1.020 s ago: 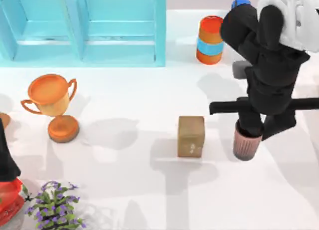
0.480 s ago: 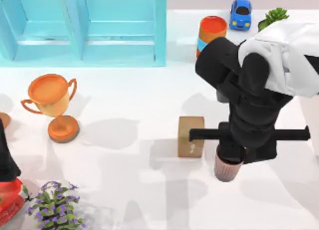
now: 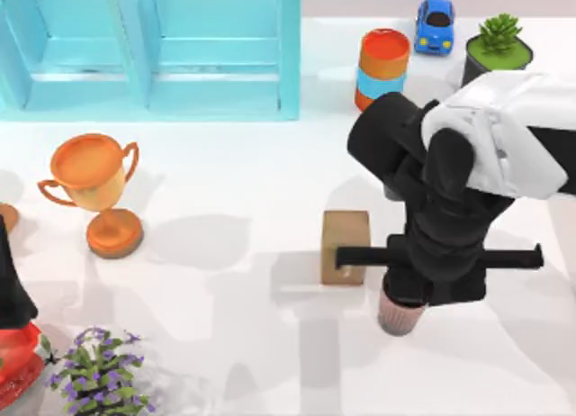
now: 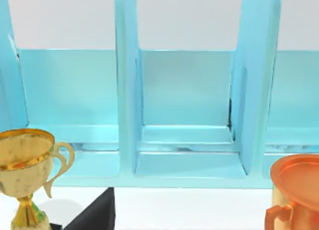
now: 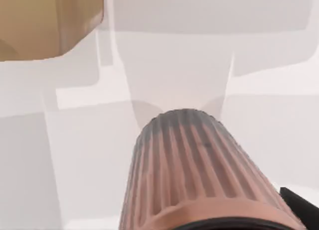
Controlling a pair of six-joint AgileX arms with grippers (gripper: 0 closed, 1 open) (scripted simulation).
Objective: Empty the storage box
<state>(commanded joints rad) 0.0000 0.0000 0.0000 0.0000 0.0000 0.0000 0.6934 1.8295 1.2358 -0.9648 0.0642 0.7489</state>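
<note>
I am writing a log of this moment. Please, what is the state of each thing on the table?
Ribbed cup: upright, held under the right gripper.
Storage box: compartments empty.
Brown block: resting on the table.
Orange trophy: upright.
Orange can: upright.
Left arm: parked at the left edge.

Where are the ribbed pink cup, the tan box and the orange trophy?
ribbed pink cup [image 3: 400, 317]: top view, lower side wall.
tan box [image 3: 345, 236]: top view, top face.
orange trophy [image 3: 88, 164]: top view, bowl.

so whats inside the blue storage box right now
The storage box compartments that show look bare in the top and left wrist views. Its far-left section runs out of frame, so that part cannot be checked. The right gripper holds a ribbed pink cup over the table.
</note>
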